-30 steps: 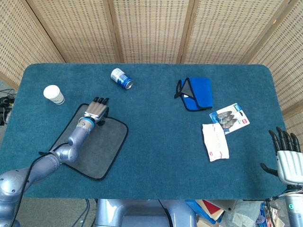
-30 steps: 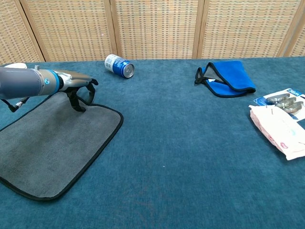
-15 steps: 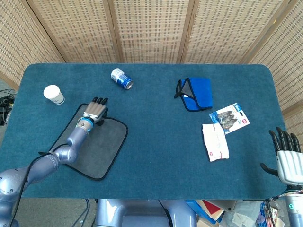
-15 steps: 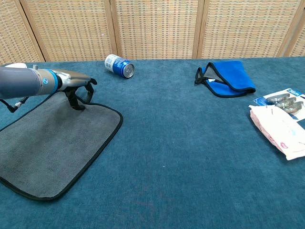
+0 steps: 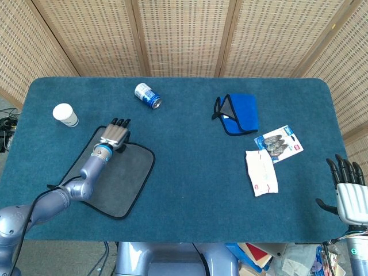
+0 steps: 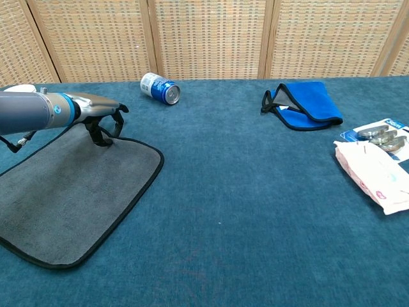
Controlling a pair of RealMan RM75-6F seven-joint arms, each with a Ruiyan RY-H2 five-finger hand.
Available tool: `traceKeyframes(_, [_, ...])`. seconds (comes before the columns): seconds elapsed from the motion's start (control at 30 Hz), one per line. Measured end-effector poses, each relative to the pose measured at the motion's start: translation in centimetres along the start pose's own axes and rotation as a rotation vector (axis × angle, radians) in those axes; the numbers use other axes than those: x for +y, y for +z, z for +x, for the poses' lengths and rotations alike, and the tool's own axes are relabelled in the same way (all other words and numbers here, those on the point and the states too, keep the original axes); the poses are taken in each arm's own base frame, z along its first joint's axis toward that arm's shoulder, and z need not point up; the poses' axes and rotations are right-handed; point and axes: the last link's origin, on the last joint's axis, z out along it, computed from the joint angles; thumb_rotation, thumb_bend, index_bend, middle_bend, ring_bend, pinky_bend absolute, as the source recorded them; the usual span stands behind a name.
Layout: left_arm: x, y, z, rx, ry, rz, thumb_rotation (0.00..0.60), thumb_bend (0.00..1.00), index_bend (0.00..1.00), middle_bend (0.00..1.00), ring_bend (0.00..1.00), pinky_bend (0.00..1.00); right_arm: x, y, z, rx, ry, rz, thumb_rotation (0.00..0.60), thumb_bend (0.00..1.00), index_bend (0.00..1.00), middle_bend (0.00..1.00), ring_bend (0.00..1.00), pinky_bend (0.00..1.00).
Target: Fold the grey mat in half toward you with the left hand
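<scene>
Your left hand [image 5: 114,134] sits at the far edge of the grey mat [image 5: 112,172], left of centre in the head view. Its fingers [image 6: 97,136] curl down and touch the mat's black-bound rim in the chest view, but whether they actually pinch the cloth you cannot tell from either picture. The blue worktop [image 5: 190,190] fills much of both frames, and the mat lies flat and unfolded across its lower left. Only the head view shows your right hand [image 5: 349,190], at the lower right corner off the worktop's edge, fingers apart and holding nothing. That view also shows the white paper cup [image 5: 65,115] standing upright at the upper left; its inside is hidden. Both views show the folded blue cloth [image 5: 240,113] right of centre, the white packet [image 5: 261,172] and the blister pack [image 5: 279,144] touching it at the right, and the blue can [image 5: 148,95] lying on its side beyond the mat.
</scene>
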Motion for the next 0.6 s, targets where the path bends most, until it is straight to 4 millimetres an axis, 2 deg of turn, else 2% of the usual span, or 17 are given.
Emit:
traceKeyframes(0.33, [-0.3, -0.7, -0.2, 0.01, -0.004, -0.001, 0.6, 0.47, 0.62, 0.0, 0.0, 0.0, -0.1, 0.0, 0.0, -0.001, 0.005, 0.003, 0.6, 0.0, 0.0, 0.0, 0.0, 0.0])
traceKeyframes(0.6, [-0.8, -2.4, -0.5, 0.029, -0.014, -0.001, 0.6, 0.47, 0.62, 0.0, 0.0, 0.0, -0.1, -0.1, 0.2, 0.002, 0.012, 0.008, 0.6, 0.0, 0.0, 0.0, 0.0, 0.0])
